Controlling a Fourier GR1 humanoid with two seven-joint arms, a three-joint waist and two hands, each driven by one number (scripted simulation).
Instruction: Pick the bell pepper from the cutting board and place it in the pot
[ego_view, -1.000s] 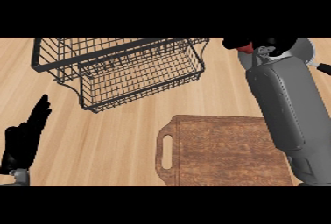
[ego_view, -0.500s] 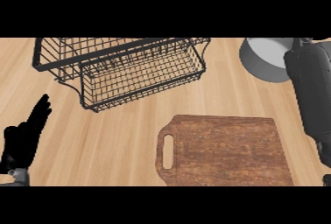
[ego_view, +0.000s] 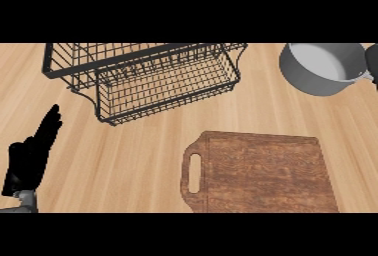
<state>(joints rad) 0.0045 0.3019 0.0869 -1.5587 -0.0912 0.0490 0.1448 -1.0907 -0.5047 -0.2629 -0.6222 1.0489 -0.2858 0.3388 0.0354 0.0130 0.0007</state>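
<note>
The brown wooden cutting board (ego_view: 262, 172) lies at the lower right with its handle slot to the left, and nothing rests on it. The grey pot (ego_view: 325, 67) stands at the top right; its inside looks plain grey. No bell pepper shows anywhere. My left hand (ego_view: 29, 155) rests open at the lower left, fingers pointing up, far from the board. Of my right arm only a dark sliver (ego_view: 373, 62) shows at the right edge, beside the pot.
A black wire dish rack (ego_view: 148, 77) fills the upper left and middle of the wooden counter (ego_view: 133, 160). It stands apart from both the board and the pot.
My right forearm has drawn back to the right, out of the view, uncovering the pot and the board's right side. The left hand has stayed still.
</note>
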